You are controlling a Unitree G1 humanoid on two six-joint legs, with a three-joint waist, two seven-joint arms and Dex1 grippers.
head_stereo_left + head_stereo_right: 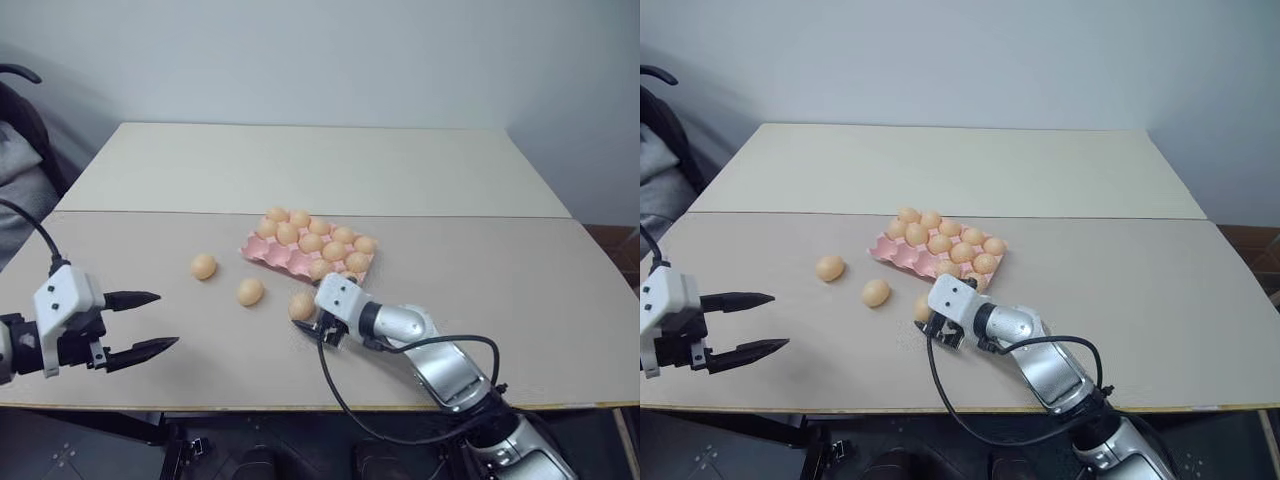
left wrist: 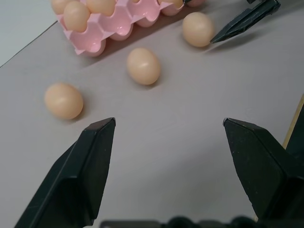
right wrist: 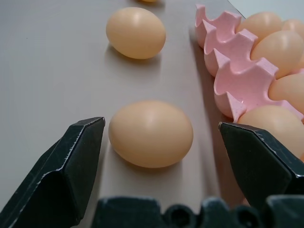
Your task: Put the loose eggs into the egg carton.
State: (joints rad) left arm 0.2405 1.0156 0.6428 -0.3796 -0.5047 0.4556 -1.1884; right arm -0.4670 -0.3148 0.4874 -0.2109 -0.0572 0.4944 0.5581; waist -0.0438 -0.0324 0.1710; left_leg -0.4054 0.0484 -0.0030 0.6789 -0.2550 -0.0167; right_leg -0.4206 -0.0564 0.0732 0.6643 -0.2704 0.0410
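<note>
Three loose eggs lie on the beige table in front of the pink egg carton (image 1: 268, 252): a left egg (image 1: 203, 266), a middle egg (image 1: 250, 292) and a right egg (image 1: 301, 306). The carton holds several eggs, and its near-left cups are empty. My right gripper (image 1: 308, 320) stands open low over the table, its fingers either side of the right egg (image 3: 151, 133) without touching it. The carton's edge (image 3: 228, 71) is just beside that egg. My left gripper (image 1: 145, 322) hangs open at the near left, well short of the eggs, holding nothing.
The table's front edge (image 1: 250, 405) runs just below my left arm, and my right arm reaches across it. A second, lighter table (image 1: 300, 165) adjoins at the back. A dark chair with grey cloth (image 1: 20, 150) stands at the far left. A black cable (image 1: 335, 390) loops along my right arm.
</note>
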